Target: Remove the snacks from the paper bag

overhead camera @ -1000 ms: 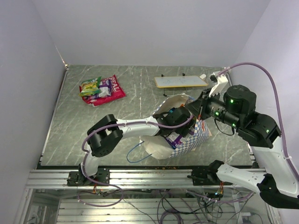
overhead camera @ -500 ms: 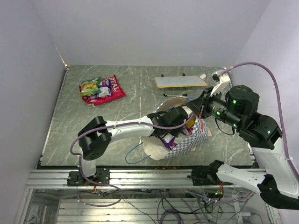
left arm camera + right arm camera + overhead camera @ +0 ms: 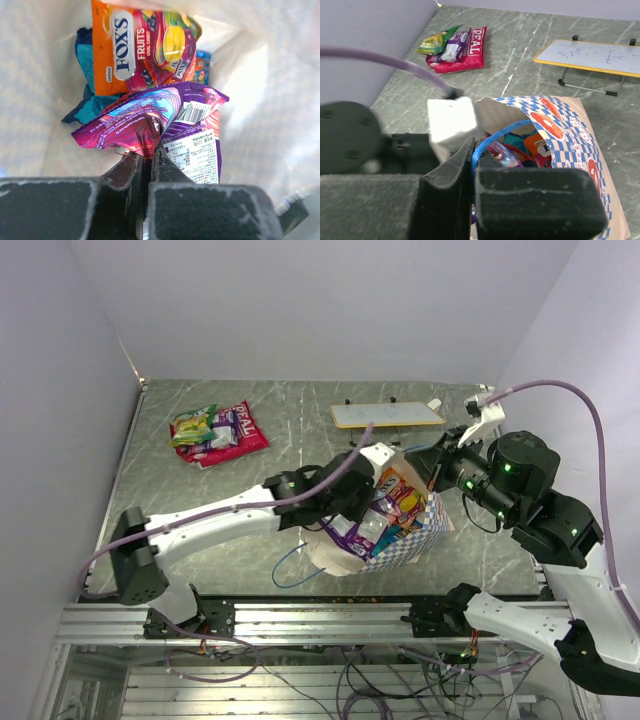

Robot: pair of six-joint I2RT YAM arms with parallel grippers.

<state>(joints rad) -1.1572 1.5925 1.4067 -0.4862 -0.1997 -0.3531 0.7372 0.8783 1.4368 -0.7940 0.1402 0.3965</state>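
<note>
Blue-white checkered paper bag; purple packet; orange packet; red-pink packet; grey-green marbled table.

Inside the blue-and-white checkered paper bag on the grey marbled bench lie glossy foil packets; a flat cream board stands behind it, loose foil packets far left.

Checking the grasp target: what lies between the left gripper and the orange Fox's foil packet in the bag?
A glossy purple foil packet, pinched in the left gripper, orange Fox's packet beyond it; left wrist view.
</note>
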